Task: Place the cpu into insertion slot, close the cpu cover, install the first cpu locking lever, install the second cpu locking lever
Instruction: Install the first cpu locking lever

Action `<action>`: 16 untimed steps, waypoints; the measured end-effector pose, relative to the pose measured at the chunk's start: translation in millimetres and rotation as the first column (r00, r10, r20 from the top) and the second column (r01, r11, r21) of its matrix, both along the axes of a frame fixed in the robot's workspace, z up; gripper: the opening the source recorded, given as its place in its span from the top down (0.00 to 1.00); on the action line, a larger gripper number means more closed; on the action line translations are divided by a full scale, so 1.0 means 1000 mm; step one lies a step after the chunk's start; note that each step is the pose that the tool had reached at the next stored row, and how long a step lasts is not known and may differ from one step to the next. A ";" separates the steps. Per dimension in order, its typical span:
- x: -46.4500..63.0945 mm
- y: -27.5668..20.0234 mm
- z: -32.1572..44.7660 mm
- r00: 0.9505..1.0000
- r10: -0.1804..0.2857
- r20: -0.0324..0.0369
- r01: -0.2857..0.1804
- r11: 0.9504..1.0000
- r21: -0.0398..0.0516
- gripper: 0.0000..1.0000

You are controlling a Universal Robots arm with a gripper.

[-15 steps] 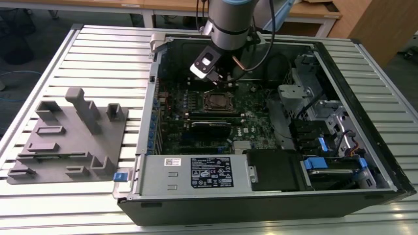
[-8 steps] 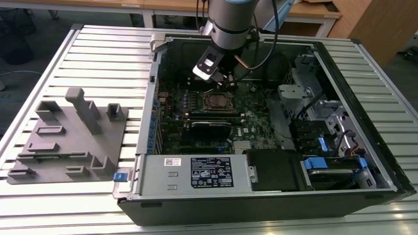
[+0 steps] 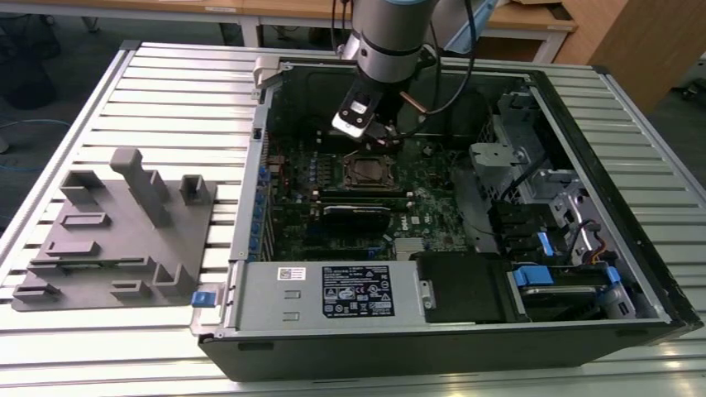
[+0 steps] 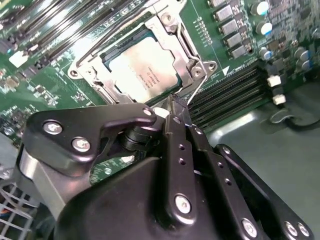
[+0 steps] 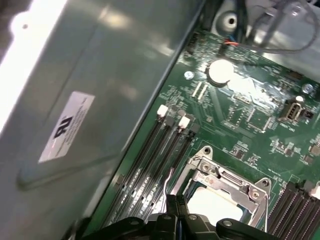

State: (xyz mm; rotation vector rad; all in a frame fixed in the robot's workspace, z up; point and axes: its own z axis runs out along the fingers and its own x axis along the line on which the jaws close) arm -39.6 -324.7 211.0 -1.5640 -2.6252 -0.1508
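The arm (image 3: 388, 37) hangs close above the insertion slot (image 3: 369, 171).

A robotics lab or test workshop is what is being shown here. A slatted aluminium bench (image 3: 165, 91), the kind built from extruded profiles, is seen filling the floor space. On it a desktop computer case (image 3: 331, 347) is laid flat with its side open. In the first wrist view its green circuit board (image 5: 250, 115) is exposed. An industrial robot arm (image 3: 388, 33) is seen standing over the open case. At the exterior view's left, a grey fixture block (image 3: 121, 240) with posts and pockets is set out on the bench. Behind, wooden desks (image 3: 276, 10) and a wooden cabinet (image 3: 646, 50) can be made out.
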 end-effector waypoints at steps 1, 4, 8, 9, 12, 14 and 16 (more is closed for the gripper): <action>0.000 0.0000 0.0007 1.000 0.014 0.000 -0.014 1.000 0.000 0.90; 0.000 0.0000 0.0032 0.998 0.057 0.000 -0.057 0.998 0.000 0.90; 0.000 0.0000 0.0073 0.994 0.109 0.000 -0.109 0.994 0.000 0.90; 0.000 0.0000 0.0086 0.993 0.120 0.000 -0.120 0.993 0.000 0.90; 0.000 0.0000 0.0134 0.989 0.145 0.000 -0.145 0.989 0.000 0.90; 0.000 0.0000 0.0170 0.988 0.157 0.000 -0.157 0.988 0.000 0.90; 0.000 0.0000 0.0207 0.986 0.166 0.000 -0.166 0.986 0.000 0.90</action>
